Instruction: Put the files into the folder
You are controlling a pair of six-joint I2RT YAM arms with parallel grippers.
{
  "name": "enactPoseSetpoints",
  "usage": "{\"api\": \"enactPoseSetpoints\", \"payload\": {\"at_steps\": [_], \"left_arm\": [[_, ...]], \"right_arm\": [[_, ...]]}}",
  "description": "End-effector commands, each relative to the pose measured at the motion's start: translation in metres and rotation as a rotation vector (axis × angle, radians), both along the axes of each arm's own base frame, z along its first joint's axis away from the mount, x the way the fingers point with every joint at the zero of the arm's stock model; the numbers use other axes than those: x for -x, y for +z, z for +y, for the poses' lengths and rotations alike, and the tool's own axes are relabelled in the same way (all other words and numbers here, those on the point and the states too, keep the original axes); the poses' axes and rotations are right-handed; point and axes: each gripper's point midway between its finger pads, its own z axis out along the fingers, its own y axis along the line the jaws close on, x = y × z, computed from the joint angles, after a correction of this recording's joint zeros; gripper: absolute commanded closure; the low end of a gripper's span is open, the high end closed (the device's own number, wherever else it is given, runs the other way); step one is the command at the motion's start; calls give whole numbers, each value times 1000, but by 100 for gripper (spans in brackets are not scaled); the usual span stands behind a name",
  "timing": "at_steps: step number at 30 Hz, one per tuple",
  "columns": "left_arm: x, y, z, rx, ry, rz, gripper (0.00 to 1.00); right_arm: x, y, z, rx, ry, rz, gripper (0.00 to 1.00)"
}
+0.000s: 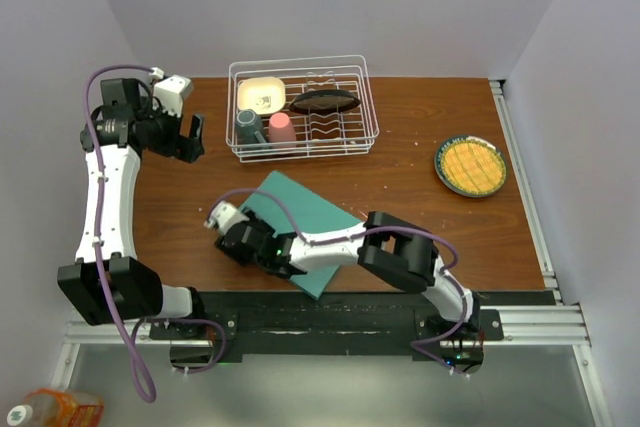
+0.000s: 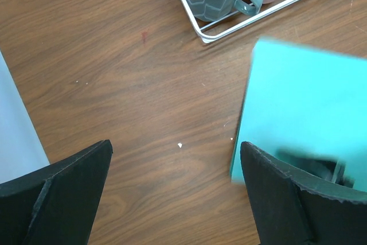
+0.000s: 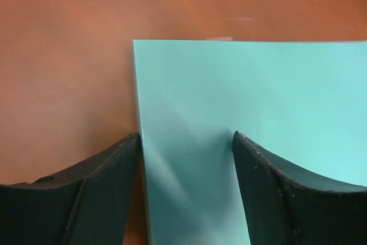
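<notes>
The main risk I see is the right gripper [image 3: 186, 137] sliding on the teal folder [image 1: 300, 202]. It is thin and lies flat on the wooden table [image 1: 420, 227], so closing here could skid over the cover or shove the whole folder sideways instead of lifting one flap. A pinch could also catch both covers at once and keep it shut. In the overhead view the folder's near corner seems to reach the table's front edge, so a push that way might tip it off. The right jaws stand parted, clamped on nothing I can see. The folder's left edge runs up between them, with one finger over bare wood just beside that edge and the other over the teal cover. The far edge of the folder lies ahead of the fingertips. I cannot tell whether the fingers touch the cover or hover just above it. The left gripper [image 2: 176, 147] is raised and spread wide, holding nothing. Bare table lies between its jaws, and the folder's edge sits just inside its one finger. The files show in no view, so I cannot tell whether they are inside the closed folder or elsewhere.
</notes>
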Motion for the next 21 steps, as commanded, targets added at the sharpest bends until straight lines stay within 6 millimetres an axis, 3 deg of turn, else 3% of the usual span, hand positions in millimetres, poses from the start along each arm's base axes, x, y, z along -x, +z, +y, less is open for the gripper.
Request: {"api": "enactPoseSetpoints", "payload": {"at_steps": [1,4,8,11,12,14,15,16,17,18,19,20,21], "left_arm": [[-6,11,-4,34,-3,-25,0],[-6,7,-6,46,-8,-14,0],[-2,-1,-9,53,-29,13,0],[9,-4,-14,39,-99,29,0],[16,-10,-16,42,-121,57,0],[24,-14,-21,34,-190,64,0],[33,-23,-24,45,-214,102,2],[38,-26,-30,53,-269,103,8],[45,-34,-34,66,-291,129,13],[53,-40,-36,79,-308,159,21],[57,-44,-41,87,-337,171,22],[63,-53,-44,98,-349,200,22],[70,-59,-47,107,-364,230,20]], "right_arm": [[-67,30,-43,-53,-423,-126,32],[-73,31,-58,-62,-570,-142,31],[-74,25,-58,-85,-650,-87,29],[-74,46,-52,-120,-603,-37,27],[-76,69,-52,-196,-576,-32,27],[-77,86,-57,-225,-519,-6,27],[-85,88,-73,-227,-536,-6,27],[-86,119,-81,-288,-529,-7,27],[-85,133,-87,-324,-496,10,28],[-88,127,-105,-333,-505,12,28],[-88,159,-119,-399,-498,-1,27],[-90,163,-131,-408,-507,-2,27],[-95,151,-156,-363,-556,-5,27]]}}
